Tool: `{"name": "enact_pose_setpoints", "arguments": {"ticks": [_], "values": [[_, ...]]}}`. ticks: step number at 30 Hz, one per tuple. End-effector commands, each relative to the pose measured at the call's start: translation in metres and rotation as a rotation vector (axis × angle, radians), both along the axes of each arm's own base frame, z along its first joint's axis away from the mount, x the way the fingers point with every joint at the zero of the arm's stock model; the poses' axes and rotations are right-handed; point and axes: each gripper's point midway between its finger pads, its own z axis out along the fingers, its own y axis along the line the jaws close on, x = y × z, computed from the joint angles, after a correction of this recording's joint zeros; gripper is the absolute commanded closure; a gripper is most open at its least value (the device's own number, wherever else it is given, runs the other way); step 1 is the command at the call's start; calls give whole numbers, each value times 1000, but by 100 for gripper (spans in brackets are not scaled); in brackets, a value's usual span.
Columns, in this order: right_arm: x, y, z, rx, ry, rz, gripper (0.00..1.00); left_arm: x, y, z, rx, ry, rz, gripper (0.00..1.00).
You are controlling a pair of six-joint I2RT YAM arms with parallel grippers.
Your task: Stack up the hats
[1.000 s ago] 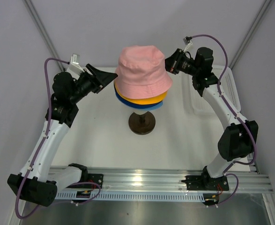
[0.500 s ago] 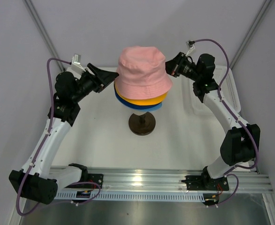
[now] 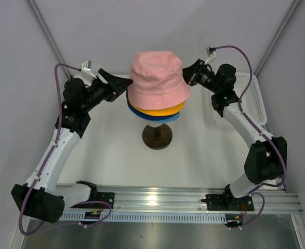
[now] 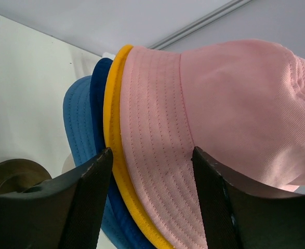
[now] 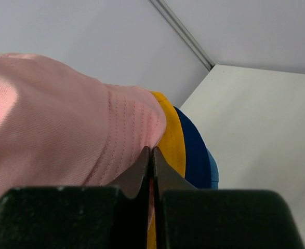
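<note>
Four hats sit stacked on a stand. The pink hat (image 3: 157, 75) is on top, over the yellow-orange hat (image 3: 160, 111). The navy hat (image 4: 97, 104) and the light blue hat (image 4: 79, 119) show only their brims. My left gripper (image 3: 122, 85) is at the stack's left side. In the left wrist view it (image 4: 152, 158) is open, its fingers (image 4: 92, 197) straddling the pink (image 4: 235, 104) and yellow (image 4: 110, 119) brims. My right gripper (image 3: 185, 72) is at the right side. It (image 5: 152, 150) is shut, the pink brim's edge pinched between its tips.
The stand's dark round base (image 3: 157, 137) rests mid-table under the stack. A white mesh basket (image 3: 256, 93) stands at the back right, behind my right arm. Pale walls close in at the back and on both sides.
My left gripper has opened a little wider and edged closer to the brims. My right gripper has turned slightly at the pink brim. The stack has not moved.
</note>
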Motion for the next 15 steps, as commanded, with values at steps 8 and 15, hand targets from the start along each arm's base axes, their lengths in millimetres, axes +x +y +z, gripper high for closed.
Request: {"name": "enact_pose_setpoints", "arguments": {"ticks": [8,15], "values": [[-15,10,5,-10,-67,22,100,-5,-13,17,-73,-69,-86,35],[-13,12,0,-22,-71,3,100,-8,-19,29,-115,-100,-125,44]]}}
